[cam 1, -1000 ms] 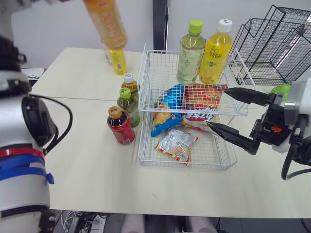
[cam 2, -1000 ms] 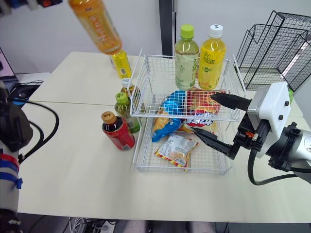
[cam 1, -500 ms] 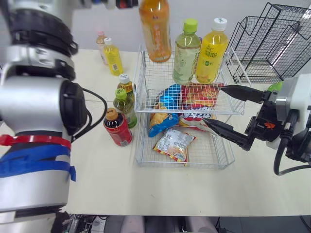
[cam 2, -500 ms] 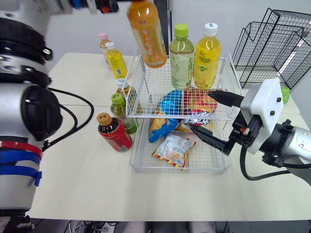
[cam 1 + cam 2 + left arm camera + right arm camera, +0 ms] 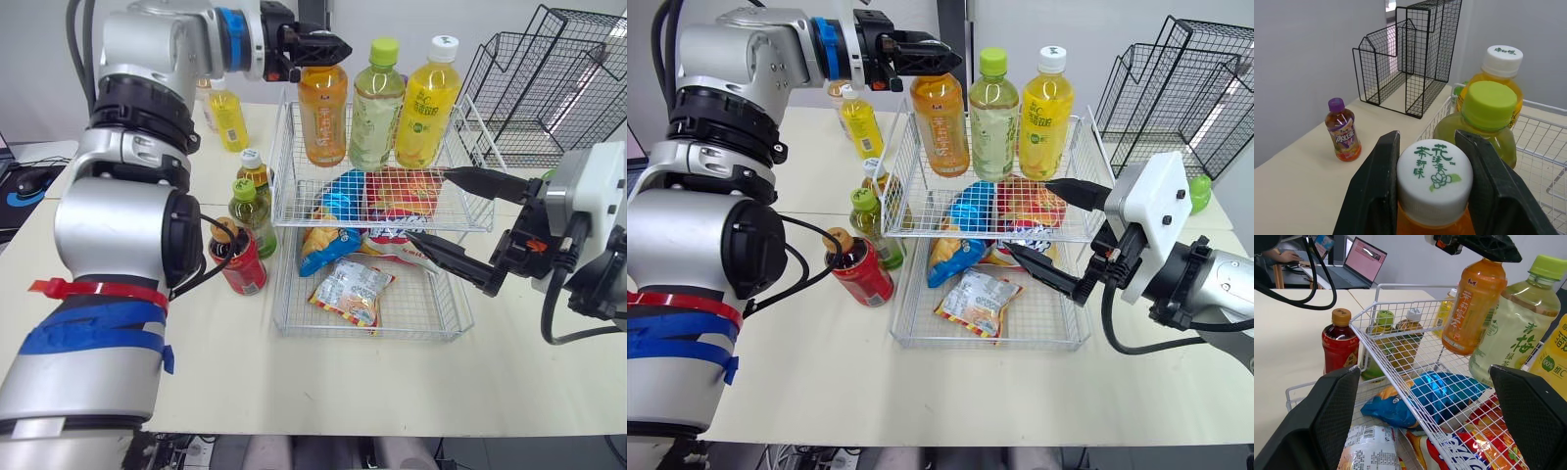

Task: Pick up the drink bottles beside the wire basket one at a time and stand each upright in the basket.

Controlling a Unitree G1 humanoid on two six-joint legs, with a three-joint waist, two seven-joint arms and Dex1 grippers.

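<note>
Orange tea bottle (image 5: 322, 113) is in the upper tier of the white wire basket (image 5: 376, 334), at its far left corner, cap up. It leans a touch in the right wrist view, and I cannot tell whether its base is resting on the wire floor. The left gripper (image 5: 338, 47) has it by the top, with the 2 black fingers (image 5: 1374, 196) pinching the white cap from either side.

Right next to it stands a green-capped bottle (image 5: 375, 103), and beyond that a yellow bottle with a white cap (image 5: 428, 98). That makes 3 in a row along the back of the tier. Under the tier's wire floor lie a blue snack bag (image 5: 343, 196) and a red one (image 5: 411, 191), and a silvery packet (image 5: 355, 292) sits on the lower tier.

The right gripper (image 5: 428, 206) hangs at the basket's right front with its fingers spread wide and nothing between them.

On the table (image 5: 392, 382) to the basket's left, 3 bottles are clustered just beside the wire: a red drink with a brown cap (image 5: 238, 257), a green-capped one (image 5: 255, 215) and a white-capped one (image 5: 257, 171). A slim yellow bottle (image 5: 227, 116) stands further back. Off to the right are black wire racks (image 5: 549, 78), with a small purple-capped bottle (image 5: 1343, 129) near them.
</note>
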